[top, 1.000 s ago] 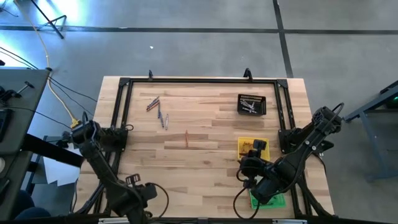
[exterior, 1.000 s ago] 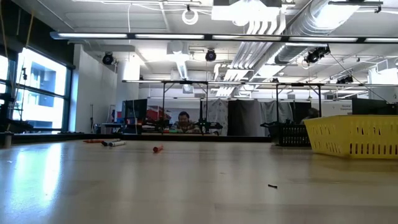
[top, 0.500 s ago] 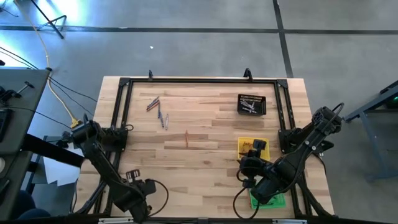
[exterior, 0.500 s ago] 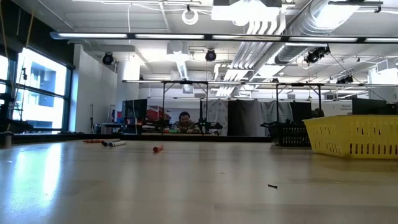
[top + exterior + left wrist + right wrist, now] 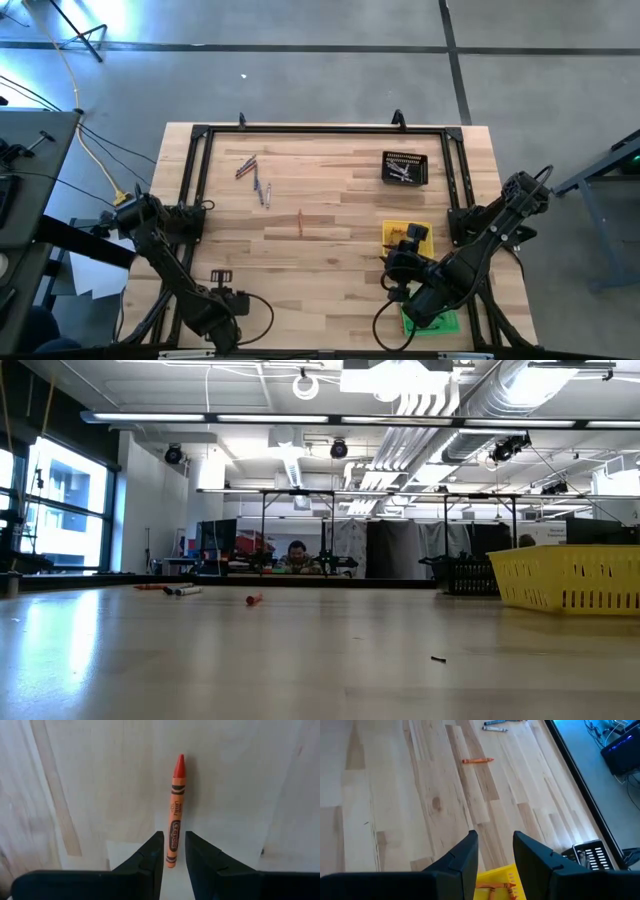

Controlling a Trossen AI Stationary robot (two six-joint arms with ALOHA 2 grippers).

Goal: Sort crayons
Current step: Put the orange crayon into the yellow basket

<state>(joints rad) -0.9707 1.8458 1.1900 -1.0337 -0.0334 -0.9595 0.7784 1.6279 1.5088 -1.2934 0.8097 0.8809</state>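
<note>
My left gripper (image 5: 238,300) is near the table's near left corner, part open over an orange-red crayon (image 5: 176,810). My right gripper (image 5: 399,258) is open and empty over the near edge of the yellow tray (image 5: 392,230). That tray holds orange crayons (image 5: 495,887). A single orange-red crayon (image 5: 300,224) lies flat mid-table and also shows in the right wrist view (image 5: 477,760). Several grey and reddish crayons (image 5: 255,178) lie flat at the far left. The black tray (image 5: 386,160) holds silvery crayons. My left gripper has its two fingers above the crayon's blunt end (image 5: 171,861). The crayon lies flat on the table below the fingers, its pointed tip (image 5: 180,759) forward. It lies on the bare wood.
A green tray (image 5: 447,324) sits under the right arm at the near right corner. A black frame (image 5: 320,130) runs round the table's edge. Bare wood lies between the single crayon and the trays. A person sits in the room far beyond the table (image 5: 297,552).
My left arm's wrist has shifted slightly toward the far edge, staying near the near left corner. The crayons on the table and my right gripper have kept still.
</note>
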